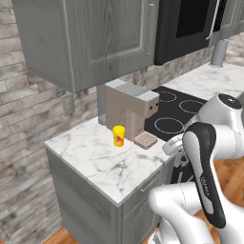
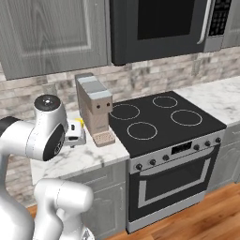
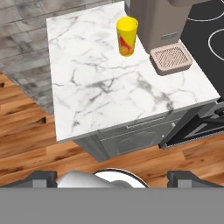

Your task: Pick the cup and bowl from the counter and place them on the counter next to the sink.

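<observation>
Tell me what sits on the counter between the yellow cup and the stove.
The tan coffee machine with its drip tray stands between the cup and the stove, seen in the left base view.

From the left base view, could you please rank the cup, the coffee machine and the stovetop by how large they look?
1. Stovetop, though the arm hides part of it.
2. Coffee machine, nearer the camera, so the gap from the stovetop is unsure.
3. Cup, clearly smallest.
</observation>
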Controlling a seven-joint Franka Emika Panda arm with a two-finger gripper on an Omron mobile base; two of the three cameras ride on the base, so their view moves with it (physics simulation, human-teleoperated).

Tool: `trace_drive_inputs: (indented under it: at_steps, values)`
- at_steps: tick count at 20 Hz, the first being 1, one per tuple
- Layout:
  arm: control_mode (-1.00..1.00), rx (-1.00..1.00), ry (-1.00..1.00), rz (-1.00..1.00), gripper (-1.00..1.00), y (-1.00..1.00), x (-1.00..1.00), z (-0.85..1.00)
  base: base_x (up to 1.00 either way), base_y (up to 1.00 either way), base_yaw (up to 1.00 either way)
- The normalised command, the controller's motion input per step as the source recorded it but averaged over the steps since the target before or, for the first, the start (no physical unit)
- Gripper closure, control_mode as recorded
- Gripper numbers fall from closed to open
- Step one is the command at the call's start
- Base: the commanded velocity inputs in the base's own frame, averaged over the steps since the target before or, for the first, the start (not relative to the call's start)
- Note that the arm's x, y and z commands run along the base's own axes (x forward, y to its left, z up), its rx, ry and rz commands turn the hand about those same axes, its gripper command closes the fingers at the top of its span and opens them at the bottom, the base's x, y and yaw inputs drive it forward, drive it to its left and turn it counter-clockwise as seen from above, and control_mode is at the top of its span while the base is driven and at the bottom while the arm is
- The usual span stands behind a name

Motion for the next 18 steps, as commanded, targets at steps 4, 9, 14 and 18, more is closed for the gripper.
trace_drive_inputs:
  at_steps: [4,9,14,18]
  values:
    - [-1.00,0.00,0.00,-0.01,-1.00,0.06,0.00,0.00,0.00,0.00,0.00]
    - [-1.00,-0.03,0.01,-0.08,-1.00,0.32,0.00,-0.01,0.00,0.00,0.00]
    - [-1.00,-0.12,0.00,-0.09,-1.00,0.52,0.31,0.00,0.00,0.00,0.00]
    - [-1.00,-0.01,0.00,-0.03,-1.00,0.52,0.35,0.00,0.00,0.00,0.00]
